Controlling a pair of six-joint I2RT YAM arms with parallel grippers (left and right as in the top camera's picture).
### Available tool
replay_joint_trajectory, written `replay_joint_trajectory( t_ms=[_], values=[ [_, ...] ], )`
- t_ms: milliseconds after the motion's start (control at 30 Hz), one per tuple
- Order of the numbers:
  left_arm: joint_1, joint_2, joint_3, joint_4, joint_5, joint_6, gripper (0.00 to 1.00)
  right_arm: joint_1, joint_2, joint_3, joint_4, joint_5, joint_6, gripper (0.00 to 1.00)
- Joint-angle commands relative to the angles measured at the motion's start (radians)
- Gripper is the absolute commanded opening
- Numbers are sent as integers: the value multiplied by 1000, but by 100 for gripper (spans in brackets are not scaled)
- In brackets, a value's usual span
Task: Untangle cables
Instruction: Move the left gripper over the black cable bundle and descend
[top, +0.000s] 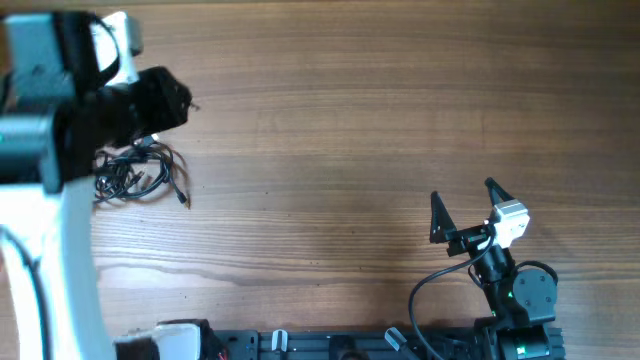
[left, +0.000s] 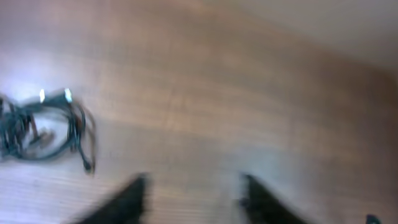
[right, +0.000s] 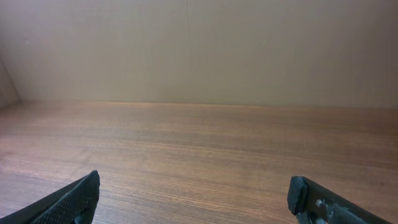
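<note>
The cables (top: 140, 175) lie in a tangled black bundle on the wood table near its left edge, with one plug end trailing out to the right. In the blurred left wrist view the cables (left: 43, 124) sit at the left, well away from my left gripper (left: 194, 183). Its fingers stand apart with only bare wood between them. From overhead the left gripper (top: 172, 100) hangs just above and behind the bundle, partly hidden by its own arm. My right gripper (top: 462, 192) stands wide open and empty at the front right, and the right gripper (right: 194, 185) faces bare table.
The wooden table (top: 350, 120) stretches between the two arms. The left arm's white and grey body (top: 45, 200) covers the left edge. The right arm's base (top: 520, 300) and a black rail (top: 330, 345) run along the front edge. A pale wall (right: 199, 50) stands behind the table.
</note>
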Motion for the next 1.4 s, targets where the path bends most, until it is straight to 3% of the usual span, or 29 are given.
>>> replay_joint_trajectory(
  t_ms=[0,133,333,500,533,567,600,900,1033,1133,1367],
  values=[
    [-5,123,5,-30,11,-27,4,1,0,-1,3,-16,-7,100],
    [-4,216,-8,-29,-79,-79,5,1,0,-1,3,-16,-8,100],
    [-3,299,-8,-18,-117,-103,17,1,0,-1,3,-16,-8,100],
    [-3,327,-8,2,-199,-150,37,1,0,-1,3,-16,-7,99],
    [-3,329,-10,10,-199,-150,42,1,0,-1,3,-16,-8,100],
    [-3,330,-11,18,-199,-150,64,1,0,-1,3,-16,-7,100],
    [-3,330,-14,29,-199,-150,100,1,0,-1,3,-16,-8,100],
    [-2,330,-166,177,-200,-180,100,1,0,-1,3,-16,-7,100],
    [-2,330,-273,264,-282,-283,100,1,0,-1,3,-16,-8,100],
    [4,330,-345,333,-323,-297,100,1,0,-1,3,-16,-7,100],
    [128,336,-495,472,-330,-364,100,1,0,-1,3,-16,-7,100]
  ],
)
